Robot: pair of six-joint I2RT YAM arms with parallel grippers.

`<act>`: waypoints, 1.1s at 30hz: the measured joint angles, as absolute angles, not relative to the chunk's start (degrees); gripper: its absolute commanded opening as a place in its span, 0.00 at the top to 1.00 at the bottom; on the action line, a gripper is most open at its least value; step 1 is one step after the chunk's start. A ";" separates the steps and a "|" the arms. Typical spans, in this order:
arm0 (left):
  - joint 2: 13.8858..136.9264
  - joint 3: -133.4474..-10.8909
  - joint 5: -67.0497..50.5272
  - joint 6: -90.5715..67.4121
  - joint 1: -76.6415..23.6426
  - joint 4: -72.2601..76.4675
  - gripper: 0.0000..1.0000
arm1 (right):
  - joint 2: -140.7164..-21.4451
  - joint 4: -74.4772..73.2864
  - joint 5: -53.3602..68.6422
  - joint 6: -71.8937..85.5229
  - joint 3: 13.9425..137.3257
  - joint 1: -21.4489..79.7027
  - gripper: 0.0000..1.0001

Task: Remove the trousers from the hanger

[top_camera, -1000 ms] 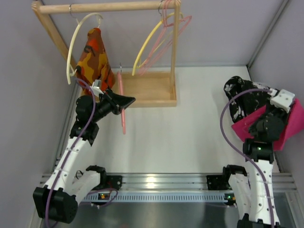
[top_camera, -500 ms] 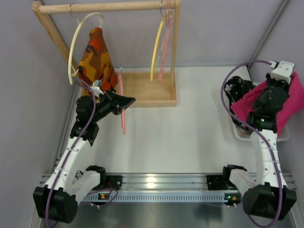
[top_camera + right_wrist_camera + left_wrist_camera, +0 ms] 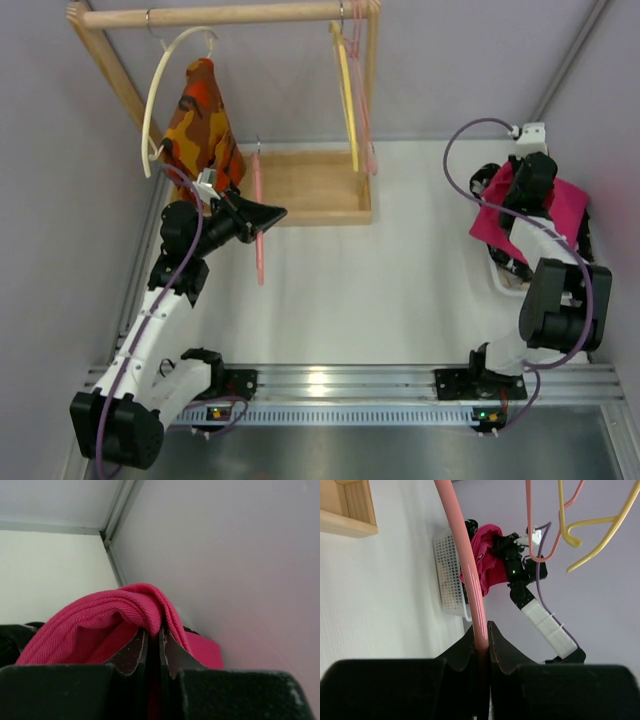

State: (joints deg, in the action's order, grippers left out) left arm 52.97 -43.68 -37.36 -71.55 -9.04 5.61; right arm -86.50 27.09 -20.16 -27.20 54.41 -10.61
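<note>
While the bare salmon-pink curved hanger (image 3: 260,262) is being clamped by the left hand (image 3: 481,630), the magenta cloth trousers (image 3: 100,612) are being pinched by the right hand (image 3: 160,632) over the white mesh basket (image 3: 449,575), likely for dropping.

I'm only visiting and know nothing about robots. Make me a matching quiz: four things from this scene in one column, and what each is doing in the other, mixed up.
Things:
1. left gripper
2. right gripper
3. cream hanger
4. yellow hanger

States:
A. carries the orange patterned garment
B. hangs bare from the wooden rail
C. shut on the salmon-pink hanger
D. shut on the trousers

Pairs: 1-C, 2-D, 3-A, 4-B
</note>
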 measured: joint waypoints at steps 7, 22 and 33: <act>52.93 -43.88 -40.56 -68.86 -9.04 5.61 1.00 | -90.37 18.06 -17.72 -22.06 61.12 -10.63 0.62; 52.07 -50.72 -45.50 -58.46 -11.73 4.97 1.00 | -79.11 -6.00 -9.74 -11.70 65.80 -13.30 0.01; 63.00 -65.52 -35.90 -52.64 -13.93 4.75 1.00 | -63.05 -19.33 -6.09 -7.75 71.50 -14.41 0.01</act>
State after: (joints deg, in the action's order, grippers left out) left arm 63.00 -65.52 -35.90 -52.64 -13.93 4.75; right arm -63.05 -19.33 -6.09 -7.75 71.50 -14.41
